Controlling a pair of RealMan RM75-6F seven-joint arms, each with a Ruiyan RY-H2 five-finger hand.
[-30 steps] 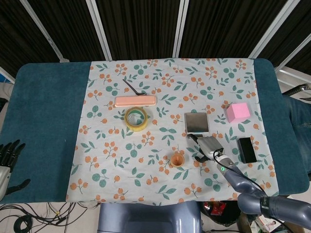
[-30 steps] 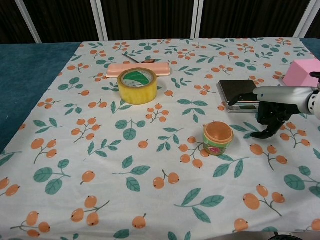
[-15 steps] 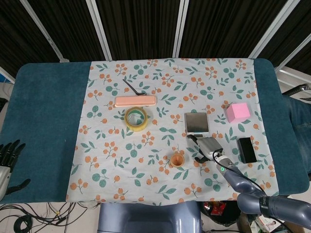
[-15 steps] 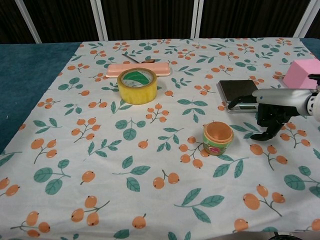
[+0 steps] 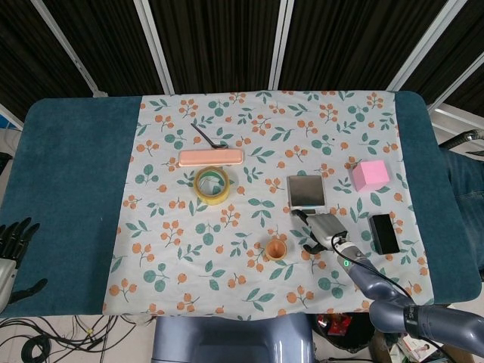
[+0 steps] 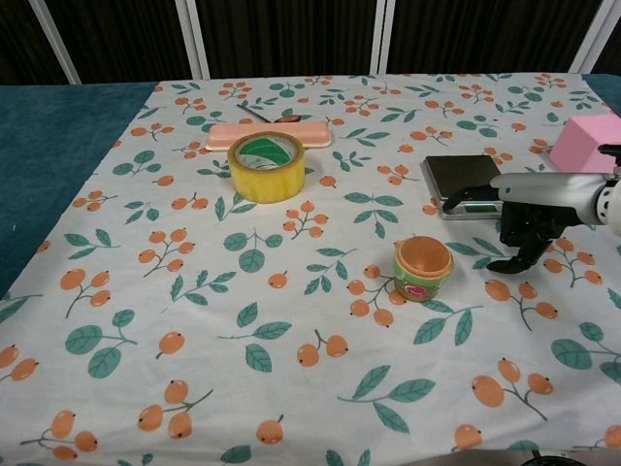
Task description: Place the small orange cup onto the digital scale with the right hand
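The left hand (image 5: 13,243) lies at the far lower left edge of the head view, off the cloth, its dark fingers spread and holding nothing; the chest view does not show it.

The desk (image 5: 68,181) is teal, with a floral cloth (image 5: 249,295) over its middle. In the upper left part of the cloth lies a thin dark tool (image 5: 208,137), too small to identify. Just below it is a flat pink case (image 5: 212,157), lying lengthwise, and just below that a yellow tape roll (image 5: 212,184) lies flat on its side, hole up; in the chest view the roll (image 6: 267,166) nearly touches the case (image 6: 268,134).

The orange cup (image 5: 277,248) stands upright below the centre of the head view, apart from everything else; in the chest view it (image 6: 423,268) is right of centre, mouth up, with a pink and green pattern on its wall.

The scale (image 5: 306,190) sits above and right of the cup, flat on the cloth, with nothing on its plate (image 6: 464,176).

The right hand (image 5: 324,228) rests between scale and cup, just right of the cup and not touching it. In the chest view its fingers (image 6: 524,254) curl downward, apart from the thumb, with nothing between them.

Further right, a pink block (image 5: 370,175) sits at the upper right of the cloth, and a black box (image 5: 384,233) lies below it, near the right hand.
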